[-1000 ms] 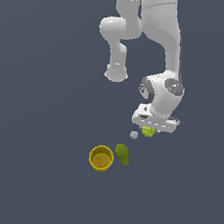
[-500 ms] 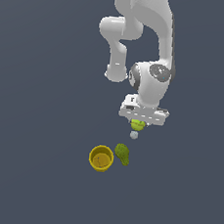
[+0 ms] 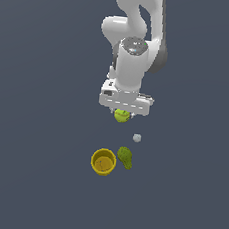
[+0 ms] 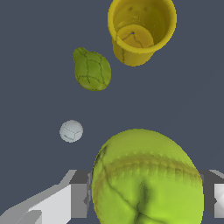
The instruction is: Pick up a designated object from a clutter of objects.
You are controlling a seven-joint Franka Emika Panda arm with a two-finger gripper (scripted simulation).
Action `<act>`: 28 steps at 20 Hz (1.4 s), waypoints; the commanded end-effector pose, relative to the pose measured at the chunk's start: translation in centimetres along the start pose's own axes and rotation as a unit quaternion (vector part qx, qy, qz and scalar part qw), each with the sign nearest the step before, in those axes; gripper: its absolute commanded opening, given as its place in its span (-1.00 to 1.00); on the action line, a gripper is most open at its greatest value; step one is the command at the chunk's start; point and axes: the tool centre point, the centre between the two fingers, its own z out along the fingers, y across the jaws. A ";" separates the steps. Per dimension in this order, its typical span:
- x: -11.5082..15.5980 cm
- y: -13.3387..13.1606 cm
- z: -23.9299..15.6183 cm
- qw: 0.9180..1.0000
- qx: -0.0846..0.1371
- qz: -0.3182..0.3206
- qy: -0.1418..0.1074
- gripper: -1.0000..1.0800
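The yellow-green ball (image 3: 121, 116) with dark seam marks hangs above the floor, and my gripper (image 3: 122, 117) is shut on it just under the white hand. It fills the wrist view as a large yellow-green ball (image 4: 146, 179) between two grey fingers (image 4: 80, 194). Below it on the floor lie the yellow cup (image 3: 103, 161) (image 4: 141, 29), the dark green pear-shaped object (image 3: 125, 157) (image 4: 92, 69) beside the cup, and the tiny grey ball (image 3: 137, 137) (image 4: 71, 131).
The white arm (image 3: 134, 48) rises behind and above the gripper. The plain dark grey floor (image 3: 34, 178) spreads all around the small cluster.
The gripper has carried the ball upward and toward the exterior view's left, away from the floor. Cup, pear-shaped object and grey ball have stayed put.
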 end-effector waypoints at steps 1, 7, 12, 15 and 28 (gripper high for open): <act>0.4 2.6 -2.0 1.000 0.001 0.000 0.000 -1.00; 1.4 8.8 -6.6 1.000 0.001 0.000 0.000 -1.00; 2.3 14.1 -10.4 1.000 0.001 0.000 0.000 -1.00; 2.9 17.2 -12.7 1.000 0.000 0.000 0.000 -1.00; 5.0 25.5 -18.7 1.000 -0.001 0.000 0.000 -1.00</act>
